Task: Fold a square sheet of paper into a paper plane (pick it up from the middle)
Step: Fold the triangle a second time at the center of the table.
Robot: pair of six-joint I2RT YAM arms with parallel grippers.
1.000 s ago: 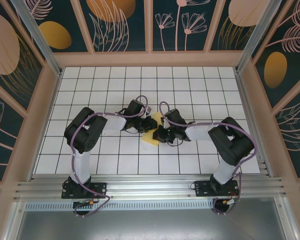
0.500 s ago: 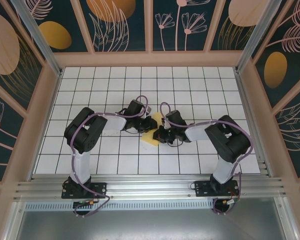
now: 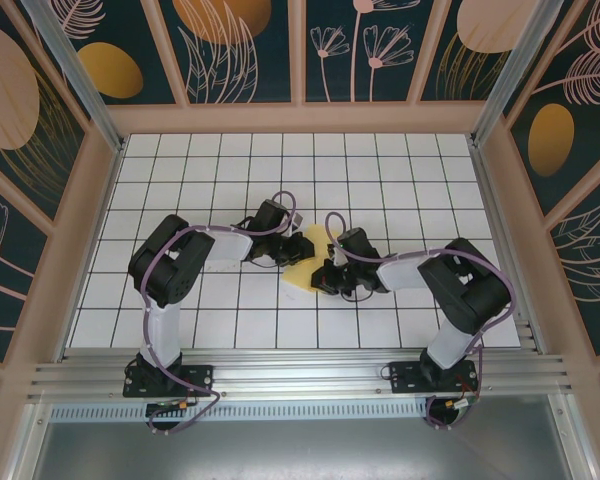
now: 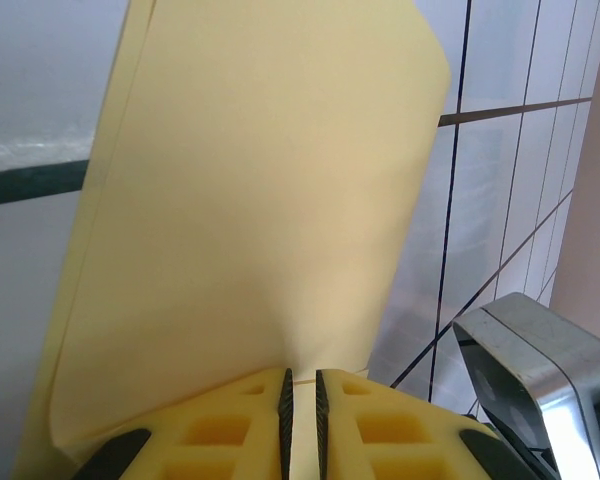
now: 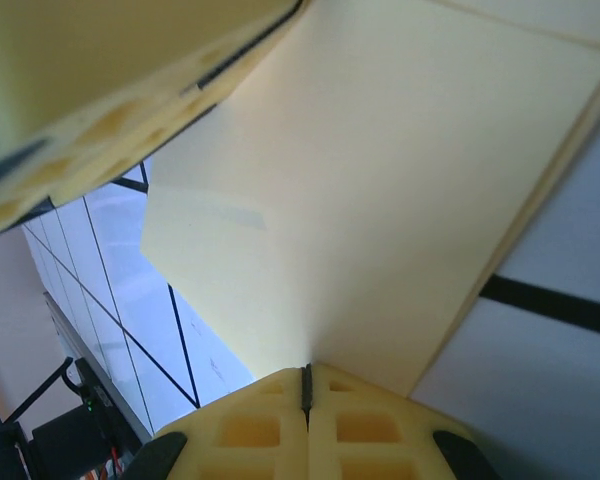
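Square sheet of paper (image 3: pixel 300 277), yellow and doubled over, is held at the centre of the top view, between my hands. My left gripper (image 4: pixel 300 385) is slightly open at one edge, the sheet fanning up the frame, and my right gripper (image 5: pixel 305 378) is clamped on another edge. I'd keep the right pinch firm, layers aligned and tension even, so the crease lands straight without tearing.

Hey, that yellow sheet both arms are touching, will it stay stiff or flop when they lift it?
Probably floppy: the sheet of paper bows in a curve above the left fingers. Likely very light, since a narrow pinch at its edge seems enough to hold it. It may crease or tear if the right fingers pull too hard.
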